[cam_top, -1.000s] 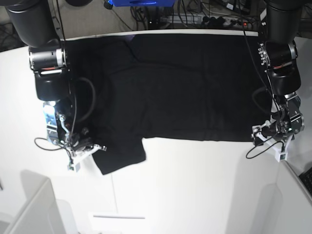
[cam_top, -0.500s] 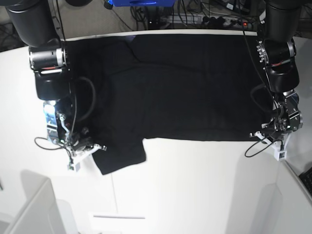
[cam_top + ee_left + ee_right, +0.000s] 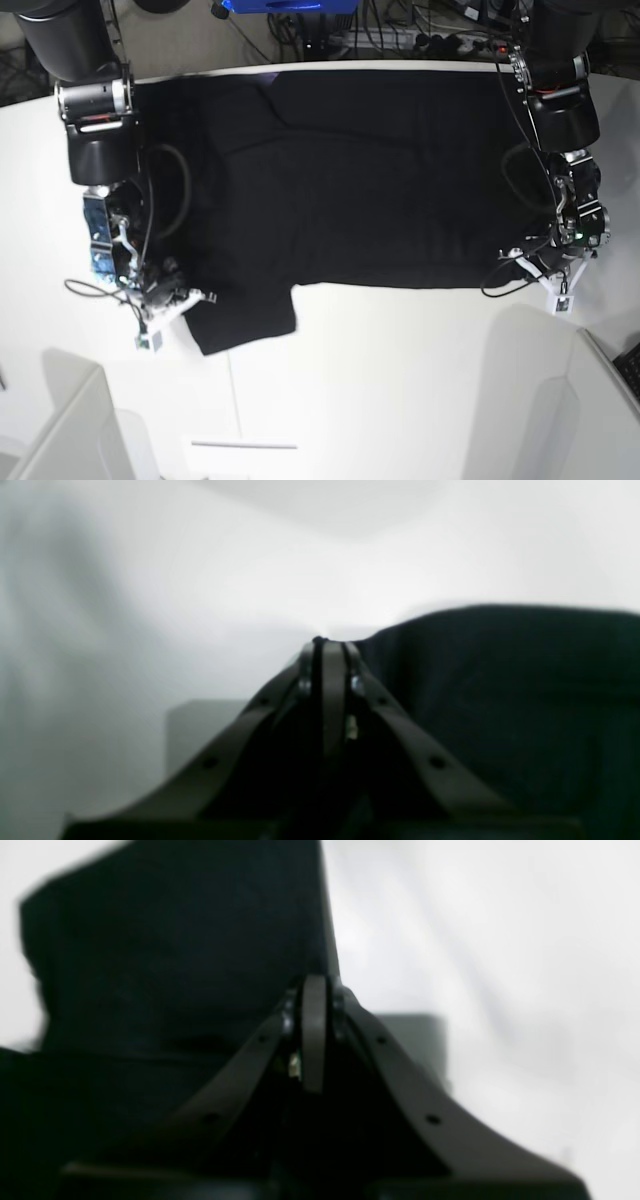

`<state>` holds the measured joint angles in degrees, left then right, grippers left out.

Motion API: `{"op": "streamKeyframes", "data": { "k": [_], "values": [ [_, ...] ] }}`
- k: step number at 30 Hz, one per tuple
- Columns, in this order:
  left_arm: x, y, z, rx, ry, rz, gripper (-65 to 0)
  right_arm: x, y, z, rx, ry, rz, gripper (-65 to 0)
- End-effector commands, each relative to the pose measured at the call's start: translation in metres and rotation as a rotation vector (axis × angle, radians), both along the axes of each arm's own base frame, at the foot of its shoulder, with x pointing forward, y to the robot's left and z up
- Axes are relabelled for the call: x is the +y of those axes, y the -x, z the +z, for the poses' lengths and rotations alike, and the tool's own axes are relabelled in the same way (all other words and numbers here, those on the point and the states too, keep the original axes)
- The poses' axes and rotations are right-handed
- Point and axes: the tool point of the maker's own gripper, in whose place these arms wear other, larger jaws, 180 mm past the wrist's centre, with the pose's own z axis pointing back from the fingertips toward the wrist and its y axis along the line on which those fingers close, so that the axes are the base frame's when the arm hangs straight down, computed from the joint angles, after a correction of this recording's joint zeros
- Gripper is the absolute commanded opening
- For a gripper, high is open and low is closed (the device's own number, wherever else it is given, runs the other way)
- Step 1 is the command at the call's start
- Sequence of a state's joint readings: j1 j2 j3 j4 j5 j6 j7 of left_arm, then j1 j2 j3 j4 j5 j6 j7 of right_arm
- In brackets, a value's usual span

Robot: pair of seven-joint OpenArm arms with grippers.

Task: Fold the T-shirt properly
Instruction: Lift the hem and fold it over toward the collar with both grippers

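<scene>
T-shirt (image 3: pixel 360 180) spread flat on counter (image 3: pixel 400 400), sleeve at 7 o'clock. Right end effector (image 3: pixel 165 305) pinched on sleeve edge, left end effector (image 3: pixel 535 262) clamped on hem corner. Lift both together, keep cloth taut, fold toward 12 o'clock

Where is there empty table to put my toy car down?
The big bare patch is the white table on the near side of the T-shirt, between the right gripper and left gripper. A smaller bare strip lies beyond the right gripper, at the table's end. The far half is crowded: the T-shirt covers it edge to edge.
</scene>
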<state>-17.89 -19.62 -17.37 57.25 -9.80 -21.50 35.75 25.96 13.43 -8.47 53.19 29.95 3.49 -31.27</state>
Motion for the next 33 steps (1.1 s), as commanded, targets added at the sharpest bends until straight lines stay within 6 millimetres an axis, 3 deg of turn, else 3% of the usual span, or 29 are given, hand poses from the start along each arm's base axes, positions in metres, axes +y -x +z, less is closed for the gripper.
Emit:
{"op": "streamKeyframes", "data": {
  "k": [1,16,23,27,33],
  "values": [
    [0.007,-0.017,0.028,-0.083,-0.023,-0.006,-65.0,-0.006,-0.021,0.03,-0.087,0.0,-0.006,-65.0],
    [-0.006,-0.007,0.056,-0.167,-0.096,-0.072,-65.0,0.0,-0.009,0.057,-0.19,0.023,0.044,-65.0],
    [-0.006,0.009,0.077,-0.235,-0.124,-0.061,-65.0,-0.003,0.003,0.056,-0.164,0.043,0.065,-65.0],
    [-0.005,0.022,0.077,-0.235,-0.136,-0.06,-65.0,0.001,0.008,0.06,-0.169,0.043,0.08,-65.0],
    [-0.027,0.034,0.086,-0.294,-0.018,-0.078,-65.0,0.002,0.014,0.069,-0.186,0.035,0.08,-65.0]
  ]
}}
